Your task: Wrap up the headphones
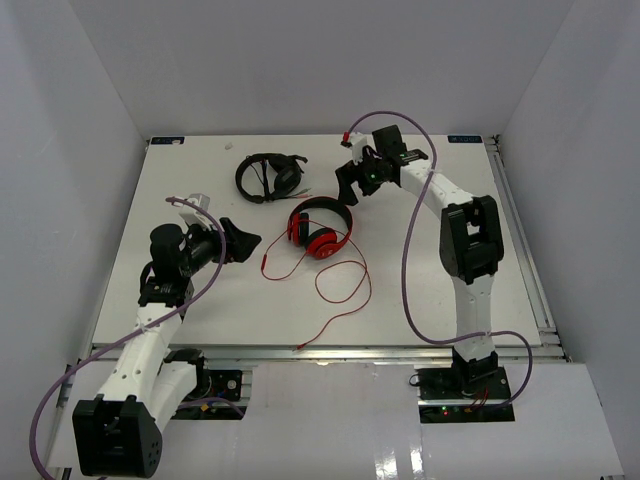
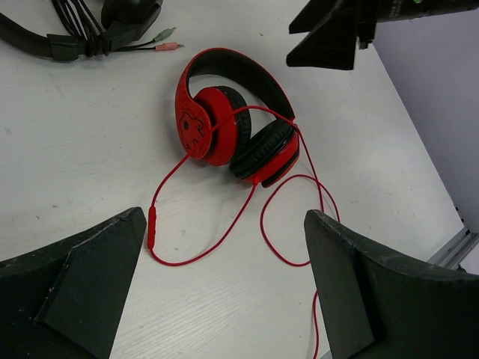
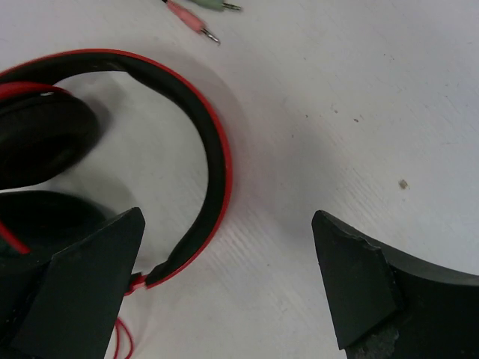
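The red headphones [image 1: 320,232] lie flat in the middle of the table, earcups folded together, black padding showing [image 2: 258,146]. Their thin red cable [image 1: 345,288] runs loose in loops toward the table's front edge, with an inline remote [image 2: 151,224]. My left gripper [image 1: 245,240] hovers open just left of them; in its wrist view [image 2: 224,224] only cable loops and bare table lie between the fingers. My right gripper [image 1: 352,180] is open above the far side of the headband [image 3: 213,161], holding nothing; the band passes by its left finger [image 3: 82,292].
Black headphones [image 1: 268,177] with bundled cord lie at the back left of the red pair, their pink and green plugs [image 2: 166,41] pointing toward it. The white table [image 1: 200,170] ends in a metal rail [image 1: 400,350] at the front, with walls on three sides.
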